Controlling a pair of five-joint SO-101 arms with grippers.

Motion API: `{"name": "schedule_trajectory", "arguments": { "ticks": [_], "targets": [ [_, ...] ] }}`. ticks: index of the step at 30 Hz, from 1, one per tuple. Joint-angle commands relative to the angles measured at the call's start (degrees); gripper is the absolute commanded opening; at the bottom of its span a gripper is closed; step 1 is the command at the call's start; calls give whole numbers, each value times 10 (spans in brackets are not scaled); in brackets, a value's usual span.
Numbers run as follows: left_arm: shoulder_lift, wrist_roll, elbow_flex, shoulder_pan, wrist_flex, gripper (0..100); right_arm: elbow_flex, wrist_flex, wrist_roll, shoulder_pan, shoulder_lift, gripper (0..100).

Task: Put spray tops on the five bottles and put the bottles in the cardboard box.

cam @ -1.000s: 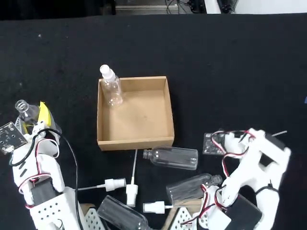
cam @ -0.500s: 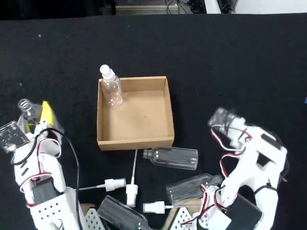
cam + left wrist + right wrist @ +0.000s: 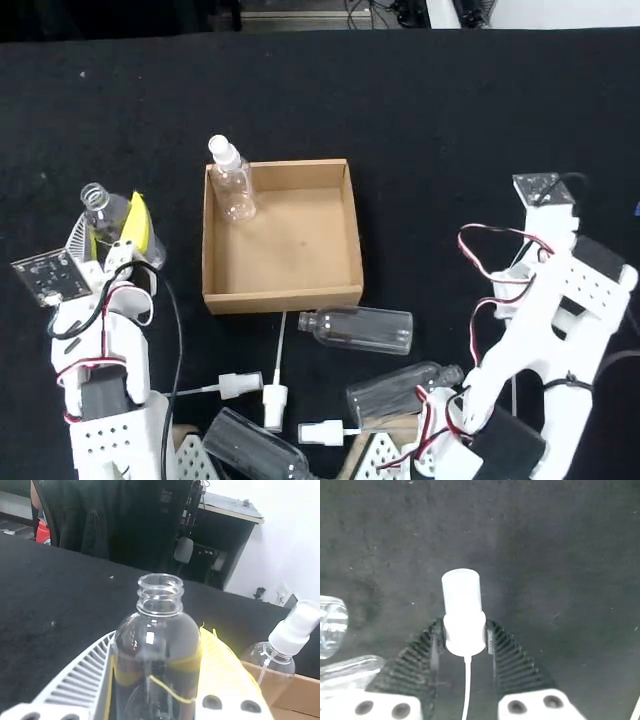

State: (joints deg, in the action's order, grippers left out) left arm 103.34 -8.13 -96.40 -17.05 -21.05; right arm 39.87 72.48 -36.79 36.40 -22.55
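At 3 o'clock right gripper, just raised, pinches white plastic spray top; left gripper clamps clear uncapped bottle: capping next.

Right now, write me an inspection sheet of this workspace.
Surface: black table.
Job's things: cardboard box holds one capped bottle upright in a corner; three lying bottles and three loose spray tops sit between box and arm bases.
Clutter: nothing seen.
Grippers: left gripper shut on an uncapped bottle; right gripper shut on a spray top.
Cables: red, white and black wires along both arms.
Surroundings: dark desk and white wall beyond the table.
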Motion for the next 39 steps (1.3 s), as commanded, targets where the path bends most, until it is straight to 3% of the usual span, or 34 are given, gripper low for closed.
{"name": "schedule_trajectory", "arguments": {
  "ticks": [1, 8, 13, 25, 30, 33, 39],
  "targets": [
    [11, 4, -9, 41, 14, 30, -40, 5, 29, -14, -23, 15],
    [11, 5, -9, 102, 43, 30, -102, 11, 101, -14, -24, 15],
    [10, 5, -9, 139, 60, 30, -180, 91, 155, -52, -23, 15],
    [8, 1, -9, 182, 57, 30, -494, 256, 345, -294, -24, 15],
    [8, 4, -9, 179, 50, 30, -633, 251, 418, -431, -19, 15],
    [11, 0, -9, 184, 4, 30, -689, 217, 440, -499, -20, 15],
    [11, 0, -9, 185, 33, 30, -733, 135, 443, -571, -21, 17]
  ]
}}
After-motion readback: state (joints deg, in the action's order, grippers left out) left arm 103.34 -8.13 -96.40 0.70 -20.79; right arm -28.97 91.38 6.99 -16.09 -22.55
